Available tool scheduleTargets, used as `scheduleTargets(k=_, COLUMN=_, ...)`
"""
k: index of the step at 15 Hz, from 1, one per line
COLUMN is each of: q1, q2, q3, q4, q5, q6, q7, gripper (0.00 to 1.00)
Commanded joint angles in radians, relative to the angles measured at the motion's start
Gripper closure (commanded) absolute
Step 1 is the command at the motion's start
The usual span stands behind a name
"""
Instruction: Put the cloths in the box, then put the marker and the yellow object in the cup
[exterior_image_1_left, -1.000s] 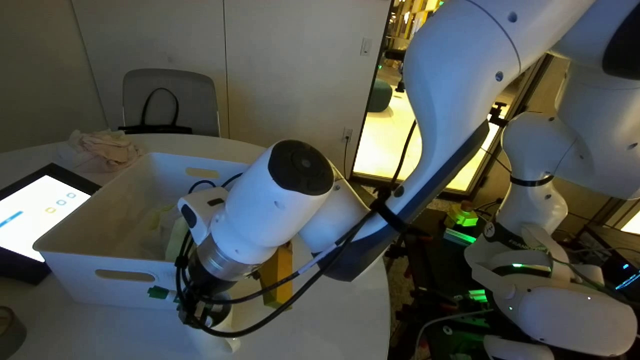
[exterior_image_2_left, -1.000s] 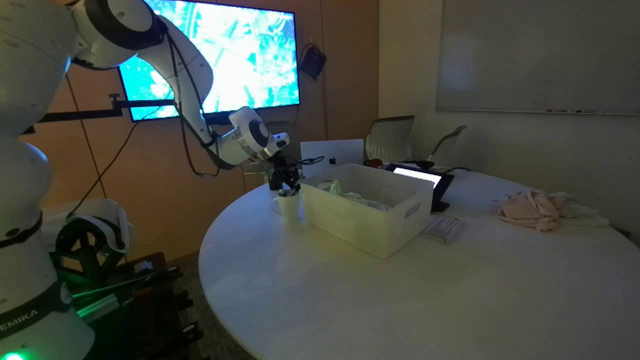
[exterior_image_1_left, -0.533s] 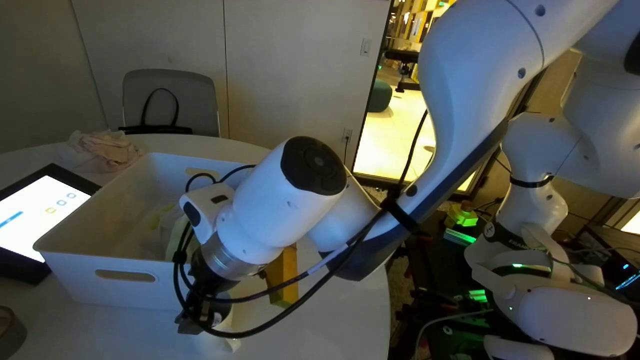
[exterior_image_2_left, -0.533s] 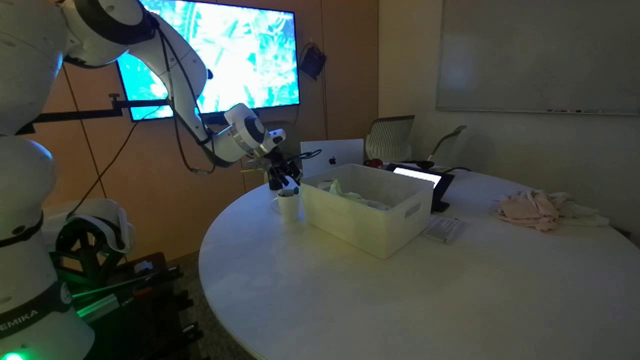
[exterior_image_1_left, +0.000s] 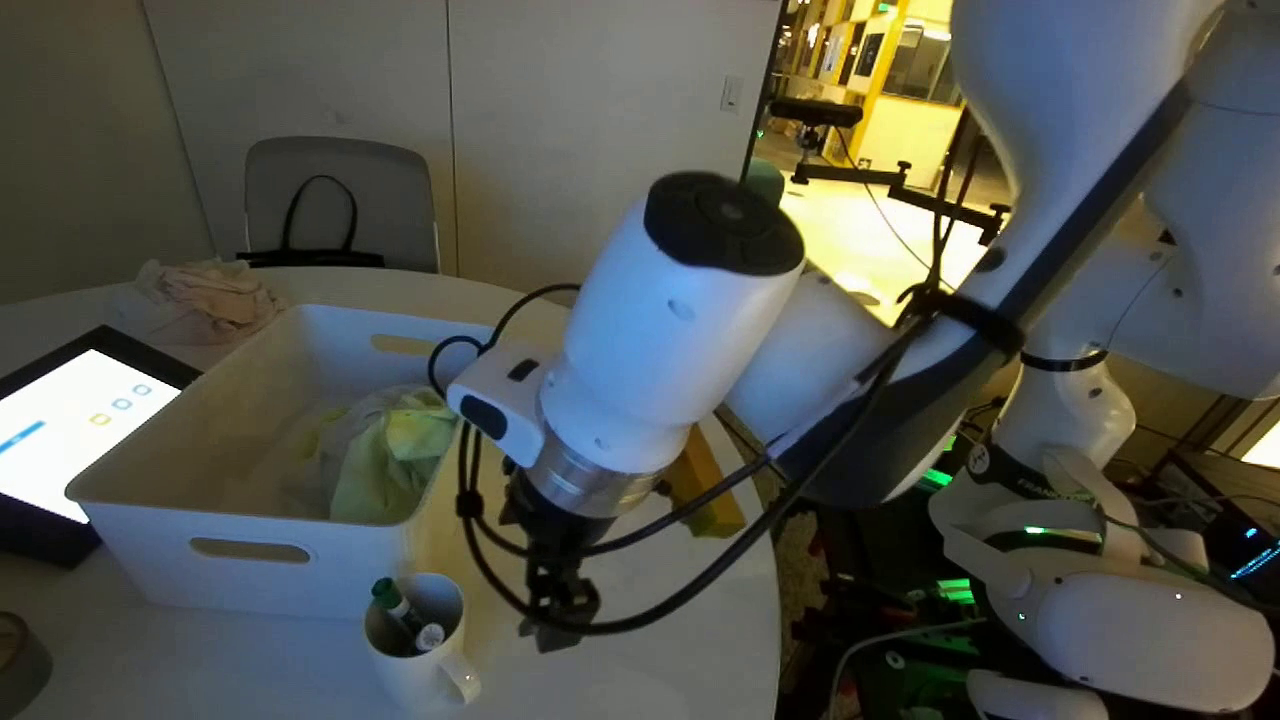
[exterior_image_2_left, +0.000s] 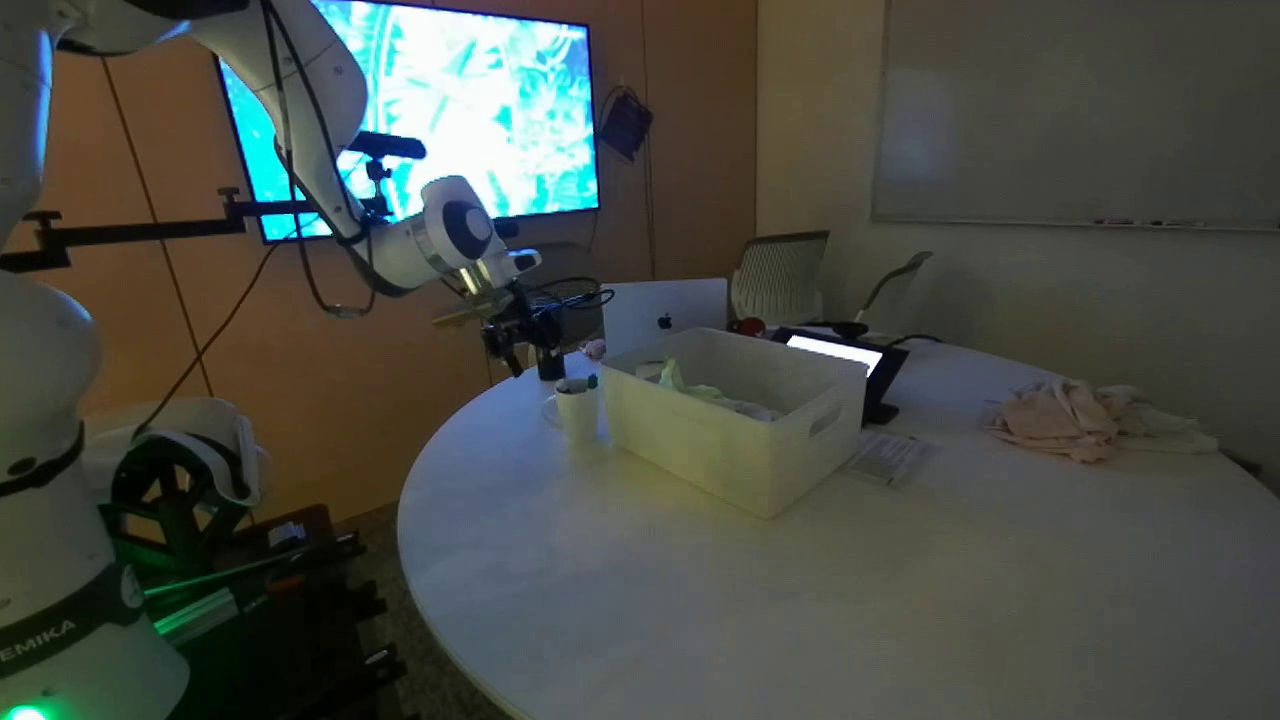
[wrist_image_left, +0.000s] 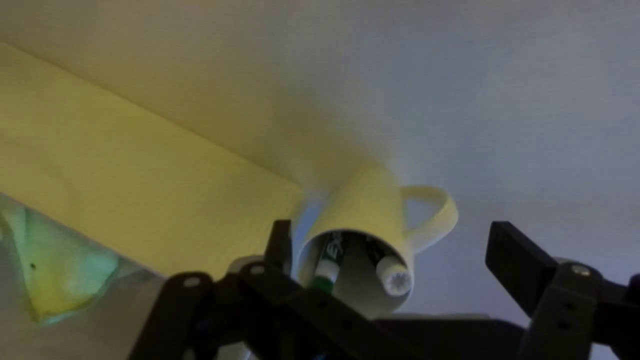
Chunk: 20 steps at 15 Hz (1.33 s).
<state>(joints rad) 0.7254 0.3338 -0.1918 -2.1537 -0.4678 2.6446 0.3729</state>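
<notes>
1. One gripper is held above the table, its two jaws spread apart.
2. One mug is stood upright between the table's edge and a corner of one box.
3. Two markers are held in it, one green-capped, one white-ended.
4. Inside the box, cloths are heaped, their count unclear.

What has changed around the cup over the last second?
The gripper let go of the green-capped marker, which now leans inside the cup, then moved up and back toward the robot's base, jaws open. The cup, the box, the cloths in it and the pinkish fabric heap stayed put.
</notes>
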Motion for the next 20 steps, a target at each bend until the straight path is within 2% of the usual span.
scheduleTargets(k=1, q1=-0.142, q2=-0.237, q3=0.166, q4=-0.133, q5=0.131, q6=-0.259, q7=-0.166, gripper=0.00)
scheduleTargets(k=5, q1=-0.295, q2=-0.433, q3=0.298, q4=-0.197, q5=0.335, q6=-0.501, q7=-0.275, gripper=0.00)
scheduleTargets(k=9, q1=-0.381, q2=-0.618, q3=0.335, q4=-0.299, q5=0.523, q6=-0.635, q7=-0.254, gripper=0.00)
scheduleTargets(k=13, q1=-0.414, q2=-0.806, q3=0.345, q4=-0.465, q5=0.700, q6=-0.663, q7=-0.206, gripper=0.00)
scheduleTargets(k=18, q1=-0.403, q2=-1.002, q3=0.359, q4=-0.672, q5=0.877, q6=-0.639, q7=-0.188, gripper=0.00)
scheduleTargets(k=19, q1=-0.402, q2=-1.014, q3=0.365, q4=-0.686, q5=0.897, q6=-0.636, q7=-0.185, gripper=0.00)
scheduleTargets(k=20, q1=-0.419, q2=-0.922, q3=0.365, q4=-0.616, q5=0.858, q6=-0.665, q7=-0.215, gripper=0.00)
